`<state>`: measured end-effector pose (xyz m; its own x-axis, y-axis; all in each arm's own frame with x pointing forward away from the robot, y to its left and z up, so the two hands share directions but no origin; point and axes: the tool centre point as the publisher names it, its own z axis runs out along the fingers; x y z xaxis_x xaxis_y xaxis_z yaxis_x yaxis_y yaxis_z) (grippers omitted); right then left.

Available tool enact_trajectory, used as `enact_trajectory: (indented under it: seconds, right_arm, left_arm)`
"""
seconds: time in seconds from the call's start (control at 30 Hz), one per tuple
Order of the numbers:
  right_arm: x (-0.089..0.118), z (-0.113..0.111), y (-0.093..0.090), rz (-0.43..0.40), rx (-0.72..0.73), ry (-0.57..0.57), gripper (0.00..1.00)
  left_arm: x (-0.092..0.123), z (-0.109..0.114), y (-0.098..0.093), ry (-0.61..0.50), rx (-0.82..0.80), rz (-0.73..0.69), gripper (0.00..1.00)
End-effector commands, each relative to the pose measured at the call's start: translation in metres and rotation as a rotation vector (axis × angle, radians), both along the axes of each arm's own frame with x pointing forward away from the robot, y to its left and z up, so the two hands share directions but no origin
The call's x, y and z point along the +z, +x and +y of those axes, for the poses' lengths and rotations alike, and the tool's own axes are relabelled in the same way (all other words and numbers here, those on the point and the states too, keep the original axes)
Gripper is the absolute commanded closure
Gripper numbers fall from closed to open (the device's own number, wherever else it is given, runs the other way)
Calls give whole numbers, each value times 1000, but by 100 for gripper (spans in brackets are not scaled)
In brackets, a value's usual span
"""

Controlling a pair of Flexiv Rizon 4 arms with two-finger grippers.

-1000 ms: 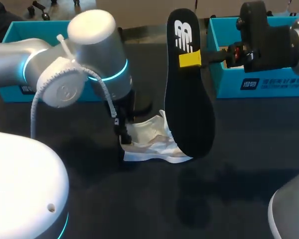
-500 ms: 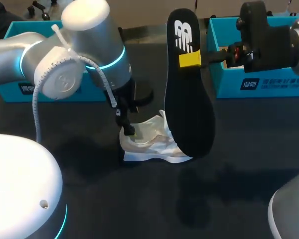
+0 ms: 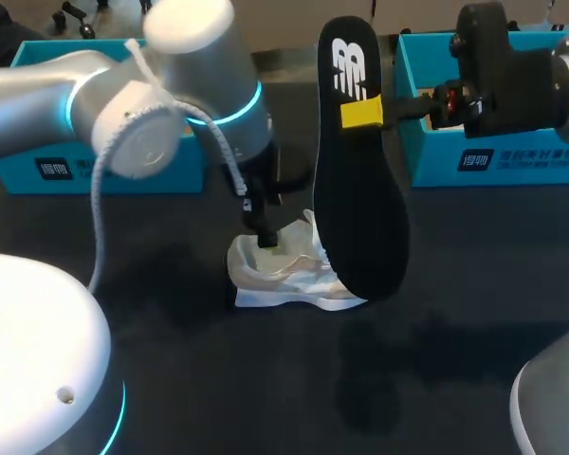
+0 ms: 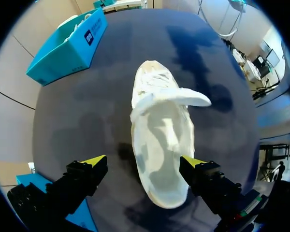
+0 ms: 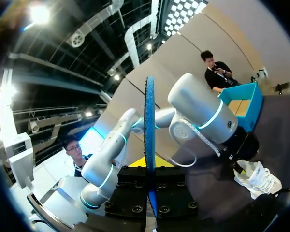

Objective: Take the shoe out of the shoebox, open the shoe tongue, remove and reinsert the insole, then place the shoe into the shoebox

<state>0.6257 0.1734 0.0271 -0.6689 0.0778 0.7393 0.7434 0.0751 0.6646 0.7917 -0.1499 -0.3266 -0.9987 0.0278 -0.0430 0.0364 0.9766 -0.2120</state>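
The white shoe (image 4: 162, 145), tongue flipped forward, sits on the tabletop (image 4: 77, 106) under the open left tool (image 4: 144, 161); the right tool (image 3: 363, 112) grips the black insole (image 3: 358, 199) upright.

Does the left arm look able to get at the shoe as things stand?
Probably yes: the left pincer hangs open over the shoe, a finger on each side, nothing in between.

White shoe (image 3: 277, 273), black insole (image 3: 360, 209)

Robotics lab, left arm (image 3: 161, 104), right arm (image 3: 522, 76), dark table (image 3: 266, 379), teal shoeboxes (image 3: 493, 156)
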Motion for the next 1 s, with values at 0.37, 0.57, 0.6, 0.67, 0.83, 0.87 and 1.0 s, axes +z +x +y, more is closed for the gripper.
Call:
enact_trajectory:
  seconds: [0.37, 0.57, 0.6, 0.67, 0.83, 0.87, 1.0]
  right_arm:
    - [0, 3, 1, 2, -1, -3, 100]
    - [0, 3, 1, 2, -1, -3, 100]
    - [0, 3, 1, 2, -1, -3, 100]
    - [0, 3, 1, 2, -1, -3, 100]
    - [0, 3, 1, 2, -1, -3, 100]
    - [0, 3, 1, 2, -1, -3, 100]
    - [0, 3, 1, 2, -1, -3, 100]
  left_arm:
    - [-46, -37, 20, 62, -11, 41, 9]
    - [-58, -37, 20, 71, -10, 60, 36]
    - [-59, -36, 20, 70, -11, 65, 41]
    - [-61, -35, 20, 66, -13, 74, 54]
    - [-67, -34, 17, 71, -17, 91, 61]
    - [-68, -33, 16, 71, -18, 93, 63]
    - [-70, -31, 13, 70, -23, 108, 79]
